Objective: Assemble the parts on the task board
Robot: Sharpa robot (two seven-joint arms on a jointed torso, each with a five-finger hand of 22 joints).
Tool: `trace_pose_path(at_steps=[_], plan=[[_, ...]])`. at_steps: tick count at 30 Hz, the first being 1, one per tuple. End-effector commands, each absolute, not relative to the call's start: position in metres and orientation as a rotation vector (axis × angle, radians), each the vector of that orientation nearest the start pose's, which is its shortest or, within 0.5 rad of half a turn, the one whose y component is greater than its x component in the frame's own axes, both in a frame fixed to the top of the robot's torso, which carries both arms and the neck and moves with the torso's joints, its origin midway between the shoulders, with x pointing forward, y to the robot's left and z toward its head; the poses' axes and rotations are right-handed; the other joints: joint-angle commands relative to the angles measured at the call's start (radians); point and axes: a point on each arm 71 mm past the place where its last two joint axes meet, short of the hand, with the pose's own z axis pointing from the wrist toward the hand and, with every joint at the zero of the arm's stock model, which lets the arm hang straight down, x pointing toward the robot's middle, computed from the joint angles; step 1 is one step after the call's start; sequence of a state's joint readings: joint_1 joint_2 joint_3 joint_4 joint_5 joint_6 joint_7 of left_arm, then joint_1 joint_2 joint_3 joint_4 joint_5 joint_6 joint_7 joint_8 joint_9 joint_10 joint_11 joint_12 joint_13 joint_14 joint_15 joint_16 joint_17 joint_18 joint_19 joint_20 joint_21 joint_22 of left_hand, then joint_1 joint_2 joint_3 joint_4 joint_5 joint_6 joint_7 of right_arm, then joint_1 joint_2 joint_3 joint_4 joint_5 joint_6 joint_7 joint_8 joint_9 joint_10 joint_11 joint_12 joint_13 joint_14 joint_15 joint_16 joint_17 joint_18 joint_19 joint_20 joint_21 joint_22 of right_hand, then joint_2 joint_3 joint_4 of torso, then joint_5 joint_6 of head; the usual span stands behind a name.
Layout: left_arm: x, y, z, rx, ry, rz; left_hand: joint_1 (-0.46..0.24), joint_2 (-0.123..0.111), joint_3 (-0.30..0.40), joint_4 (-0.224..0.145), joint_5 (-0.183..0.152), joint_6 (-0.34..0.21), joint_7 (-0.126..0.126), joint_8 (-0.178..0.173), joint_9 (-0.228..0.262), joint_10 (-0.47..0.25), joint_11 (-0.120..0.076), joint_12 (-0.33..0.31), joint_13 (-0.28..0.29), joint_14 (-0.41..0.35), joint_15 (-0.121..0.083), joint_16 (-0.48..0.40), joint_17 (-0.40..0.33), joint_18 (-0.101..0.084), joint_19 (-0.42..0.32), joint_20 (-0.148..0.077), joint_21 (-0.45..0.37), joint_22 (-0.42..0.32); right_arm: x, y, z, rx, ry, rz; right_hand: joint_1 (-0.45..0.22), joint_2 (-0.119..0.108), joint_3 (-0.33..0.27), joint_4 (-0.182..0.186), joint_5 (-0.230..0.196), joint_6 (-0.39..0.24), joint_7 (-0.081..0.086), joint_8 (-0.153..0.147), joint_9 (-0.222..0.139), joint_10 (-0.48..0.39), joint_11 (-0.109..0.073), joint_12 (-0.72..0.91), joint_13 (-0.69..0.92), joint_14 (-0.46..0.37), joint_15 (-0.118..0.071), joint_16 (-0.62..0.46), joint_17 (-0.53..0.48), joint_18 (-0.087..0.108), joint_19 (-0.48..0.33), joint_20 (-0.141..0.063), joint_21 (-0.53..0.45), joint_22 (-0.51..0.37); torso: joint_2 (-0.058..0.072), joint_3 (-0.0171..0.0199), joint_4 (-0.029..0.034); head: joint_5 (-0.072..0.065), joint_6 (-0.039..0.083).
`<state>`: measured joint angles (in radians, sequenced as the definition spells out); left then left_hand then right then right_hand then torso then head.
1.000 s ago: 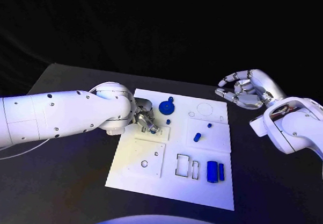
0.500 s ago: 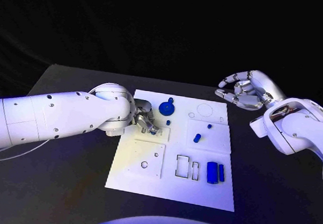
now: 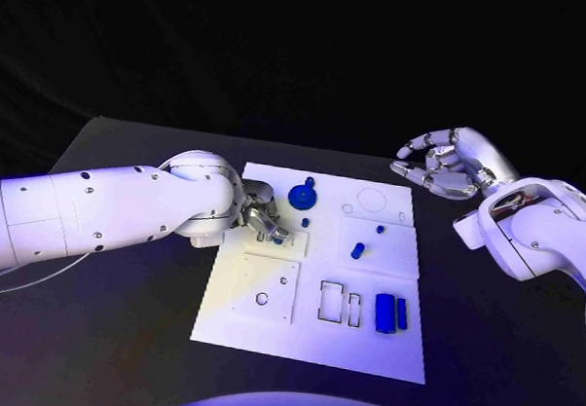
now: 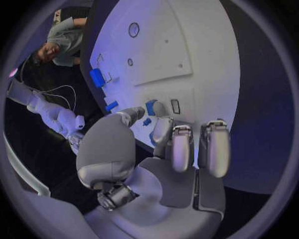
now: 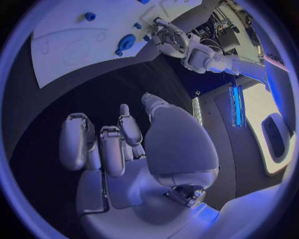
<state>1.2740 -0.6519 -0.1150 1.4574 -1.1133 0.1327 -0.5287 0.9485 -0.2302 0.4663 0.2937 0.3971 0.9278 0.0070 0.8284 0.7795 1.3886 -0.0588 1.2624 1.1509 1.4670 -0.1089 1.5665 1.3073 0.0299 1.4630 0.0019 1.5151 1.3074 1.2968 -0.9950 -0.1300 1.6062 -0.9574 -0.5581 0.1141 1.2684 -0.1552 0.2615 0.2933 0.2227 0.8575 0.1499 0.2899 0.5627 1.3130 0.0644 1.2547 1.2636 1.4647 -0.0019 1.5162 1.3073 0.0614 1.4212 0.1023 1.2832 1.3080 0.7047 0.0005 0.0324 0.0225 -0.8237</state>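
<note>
The white task board (image 3: 363, 343) lies mid-table. My left hand (image 3: 266, 220) hovers over the board's upper left part, fingers curled down. In the left wrist view a small blue part (image 4: 150, 106) sits pinched between the thumb tip and a fingertip, close to a small rectangular slot (image 4: 175, 106). A blue gear (image 3: 300, 198) stands just beyond that hand, and a small blue peg (image 3: 306, 222) is beside it. My right hand (image 3: 446, 160) hovers off the board's far right corner, fingers curled in on nothing.
Another blue peg (image 3: 356, 250) stands mid-board. A blue block (image 3: 384, 312) and a thin blue bar (image 3: 402, 312) lie near the board's right front, next to outlined slots (image 3: 330, 300). A raised white plate (image 3: 265, 286) sits front left. Black table (image 3: 500, 381) surrounds the board.
</note>
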Motion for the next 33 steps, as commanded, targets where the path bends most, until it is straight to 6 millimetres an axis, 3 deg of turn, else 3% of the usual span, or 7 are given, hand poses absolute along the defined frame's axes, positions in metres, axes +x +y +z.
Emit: trace_pose_path(at_steps=[1, 17, 23, 24, 29, 33], plan=[[0.486, 0.140, -0.216, -0.004, 2.318, -0.442, -0.012, 0.004, -0.006, -0.001, -0.003, 0.005, -0.001, 0.005, -0.002, 0.004, -0.001, 0.002, 0.000, 0.104, -0.004, 0.004, 0.263, -0.006, 0.059, -0.005, 0.003, 0.152, 0.475, -0.257, -0.150, 0.257, 1.464, 0.873, -0.010, -0.002, -0.006, -0.002, 0.000, 0.000, -0.005, 0.006, 0.001, -0.005, 0.000, -0.003, -0.001, 0.074, -0.006, -0.007, 0.137, 0.007, -0.007, -0.003, -0.006, 0.082, -0.001, 0.0001, 0.0003, 0.000, 0.002], [0.490, 0.147, -0.193, -0.042, 2.298, -0.486, -0.002, 0.006, -0.016, -0.004, -0.002, -0.002, -0.001, 0.002, -0.005, -0.004, -0.001, -0.010, -0.016, 0.104, -0.004, 0.004, 0.263, -0.005, 0.057, -0.006, 0.000, 0.148, 0.476, -0.257, -0.150, 0.254, 1.464, 0.871, -0.013, -0.002, -0.008, -0.002, 0.001, 0.000, -0.005, 0.007, 0.001, -0.005, -0.001, -0.003, -0.001, 0.075, -0.006, -0.007, 0.138, 0.006, -0.006, -0.004, -0.006, 0.082, 0.000, 0.0002, -0.0001, 0.000, 0.007], [0.498, 0.159, -0.181, -0.107, 2.295, -0.509, 0.029, 0.010, -0.038, -0.004, 0.001, -0.041, 0.016, -0.022, -0.021, -0.066, 0.014, -0.087, -0.110, 0.104, 0.007, 0.004, 0.263, 0.010, 0.025, -0.002, -0.036, 0.078, 0.476, -0.257, -0.150, 0.254, 1.464, 0.870, -0.014, -0.002, -0.008, -0.002, 0.001, 0.000, -0.005, 0.007, 0.001, -0.004, -0.001, -0.003, 0.000, 0.075, -0.006, -0.006, 0.139, 0.006, -0.006, -0.004, -0.006, 0.082, -0.001, 0.0003, 0.0003, 0.001, 0.012], [0.501, 0.162, -0.179, -0.122, 2.292, -0.514, 0.059, 0.011, -0.036, -0.007, 0.008, -0.100, 0.039, -0.069, -0.044, -0.148, 0.032, -0.192, -0.234, 0.100, 0.021, -0.001, 0.253, 0.019, 0.005, 0.005, -0.060, 0.035, 0.476, -0.257, -0.150, 0.254, 1.464, 0.870, -0.014, -0.002, -0.008, -0.002, 0.001, 0.000, -0.005, 0.007, 0.001, -0.004, -0.001, -0.003, 0.000, 0.075, -0.006, -0.006, 0.139, 0.006, -0.006, -0.004, -0.006, 0.082, -0.001, 0.0004, 0.0005, 0.001, 0.014], [0.518, 0.181, -0.162, -0.186, 2.255, -0.504, 0.095, 0.015, -0.050, -0.003, 0.007, -0.138, 0.076, -0.148, -0.097, -0.171, 0.065, -0.220, -0.271, 0.097, 0.050, -0.007, 0.244, 0.022, -0.002, 0.031, -0.072, 0.020, 0.477, -0.257, -0.150, 0.254, 1.465, 0.869, -0.014, -0.002, -0.008, -0.002, 0.001, 0.000, -0.005, 0.007, 0.001, -0.004, -0.001, -0.003, 0.000, 0.075, -0.006, -0.006, 0.139, 0.006, -0.006, -0.004, -0.006, 0.082, -0.001, 0.0001, -0.0002, 0.003, 0.020], [0.530, 0.189, -0.156, -0.185, 2.226, -0.461, 0.086, 0.017, -0.063, -0.001, 0.003, -0.134, 0.080, -0.161, -0.109, -0.168, 0.069, -0.217, -0.272, 0.098, 0.054, -0.007, 0.244, 0.021, 0.000, 0.037, -0.071, 0.023, 0.477, -0.257, -0.150, 0.254, 1.466, 0.870, -0.014, -0.002, -0.008, -0.002, 0.001, 0.000, -0.005, 0.007, 0.001, -0.004, -0.001, -0.003, 0.000, 0.075, -0.006, -0.006, 0.139, 0.006, -0.006, -0.004, -0.006, 0.082, 0.000, 0.0004, 0.0009, 0.005, 0.028]])
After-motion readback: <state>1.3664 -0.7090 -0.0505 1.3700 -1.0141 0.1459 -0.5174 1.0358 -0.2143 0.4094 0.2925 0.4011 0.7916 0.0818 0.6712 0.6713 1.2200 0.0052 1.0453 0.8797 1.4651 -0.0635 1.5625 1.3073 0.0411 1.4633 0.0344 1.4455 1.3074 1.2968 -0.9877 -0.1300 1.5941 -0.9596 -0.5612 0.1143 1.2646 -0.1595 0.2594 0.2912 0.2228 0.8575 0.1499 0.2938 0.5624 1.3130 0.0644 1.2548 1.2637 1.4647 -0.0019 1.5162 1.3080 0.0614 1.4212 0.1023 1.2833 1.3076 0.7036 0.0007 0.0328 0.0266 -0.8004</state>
